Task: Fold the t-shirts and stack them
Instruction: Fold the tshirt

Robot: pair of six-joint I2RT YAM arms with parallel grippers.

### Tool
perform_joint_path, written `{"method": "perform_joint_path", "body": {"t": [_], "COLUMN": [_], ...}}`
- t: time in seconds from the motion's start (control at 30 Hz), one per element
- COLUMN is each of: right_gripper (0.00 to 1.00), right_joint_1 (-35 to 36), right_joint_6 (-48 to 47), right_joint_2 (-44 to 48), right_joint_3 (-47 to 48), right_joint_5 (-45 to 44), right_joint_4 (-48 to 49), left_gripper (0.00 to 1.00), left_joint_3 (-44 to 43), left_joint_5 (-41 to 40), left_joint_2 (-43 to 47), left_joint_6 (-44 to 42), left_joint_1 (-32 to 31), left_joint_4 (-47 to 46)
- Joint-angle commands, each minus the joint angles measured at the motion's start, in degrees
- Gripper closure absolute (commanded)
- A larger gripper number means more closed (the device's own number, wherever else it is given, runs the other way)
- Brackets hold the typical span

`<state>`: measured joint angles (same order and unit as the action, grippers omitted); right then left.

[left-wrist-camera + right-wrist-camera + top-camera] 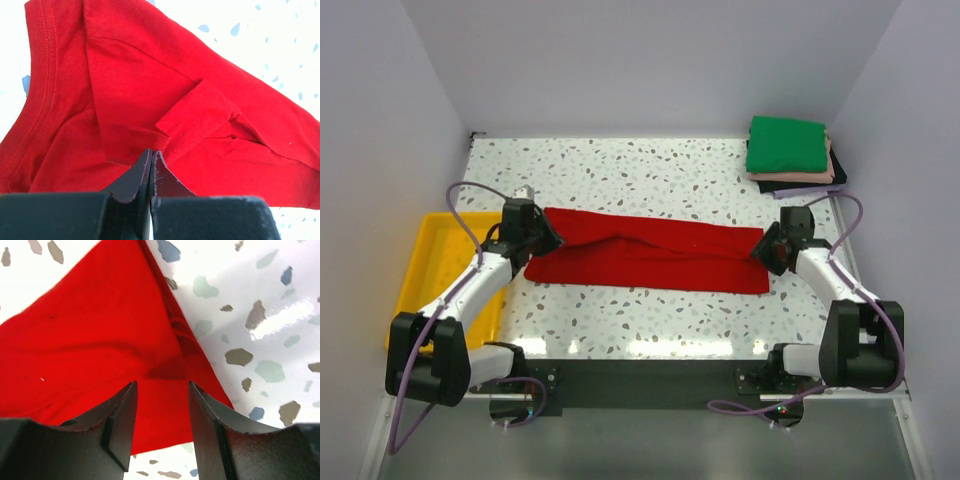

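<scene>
- Mid-table, top view: bright red cloth t-shirt (650, 262) in long folded band; cross-folds and stacking not yet done.
- Upper right: green-topped pile of folded shirts (788, 155), done.
- Left gripper (151, 151) clamps sleeve hem (159, 143); right gripper (162, 390) fingers apart, empty.

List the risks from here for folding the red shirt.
1. The left claw seems shut on just a sliver of sleeve hem of the red t-shirt, so the cloth may slip out when lifted.
2. The right claw stands open over the shirt's corner, close to its edge. Closing there could miss the cloth or catch only one layer.
3. Uneven grips at the two ends could skew the fold.
</scene>
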<state>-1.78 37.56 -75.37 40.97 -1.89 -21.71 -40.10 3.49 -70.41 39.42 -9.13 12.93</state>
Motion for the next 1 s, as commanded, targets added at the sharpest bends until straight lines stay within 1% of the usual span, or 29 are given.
{"method": "perform_joint_path", "body": {"t": [0.0, 0.23, 0.43, 0.53, 0.67, 0.7, 0.83, 0.87, 0.93, 0.97], "right_gripper": [0.52, 0.52, 0.52, 0.52, 0.56, 0.60, 0.69, 0.74, 0.81, 0.87], "right_joint_1": [0.0, -0.3, -0.5, -0.5, -0.6, -0.7, -1.5, -1.6, -1.9, -2.2], "right_joint_6": [1.0, 2.0, 3.5, 4.4, 4.8, 4.9, 5.1, 5.0, 4.9, 4.7], "right_joint_2": [3.2, 3.6, -0.2, -1.1, -3.0, -3.4, -4.3, -4.8, -5.3, -5.8], "right_joint_3": [-1.1, -1.5, -1.1, -1.3, -0.6, -0.5, 0.9, 1.3, 2.4, 2.6], "right_joint_5": [-2.9, -2.6, 0.3, 0.1, 0.1, 0.4, 0.4, 0.4, 1.1, 1.4], "right_joint_4": [-1.0, -0.6, 1.8, 3.2, 4.0, 4.6, 5.0, 4.9, 5.1, 5.2], "left_gripper": [1.00, 1.00, 1.00, 1.00, 1.00, 1.00, 1.00, 1.00, 1.00, 1.00], "left_joint_3": [-2.4, -2.4, -2.8, -3.1, -3.1, -3.3, -3.9, -4.2, -5.1, -5.5], "left_joint_5": [1.1, 1.3, 1.5, 1.4, 1.3, 1.2, 0.9, 0.8, 0.8, 0.6], "left_joint_2": [-0.2, -0.2, -0.3, -0.4, -0.5, -0.4, -0.8, -1.0, -1.7, -2.0], "left_joint_6": [-0.7, -0.7, -0.9, -1.1, -1.2, -1.3, -1.4, -1.4, -1.4, -1.3], "left_joint_1": [0.2, 0.2, 0.2, 0.2, 0.3, 0.3, 0.3, 0.3, 0.3, 0.3], "left_joint_4": [-1.9, -2.1, -2.1, -1.9, -1.9, -1.9, -1.8, -1.7, -1.7, -1.6]}}
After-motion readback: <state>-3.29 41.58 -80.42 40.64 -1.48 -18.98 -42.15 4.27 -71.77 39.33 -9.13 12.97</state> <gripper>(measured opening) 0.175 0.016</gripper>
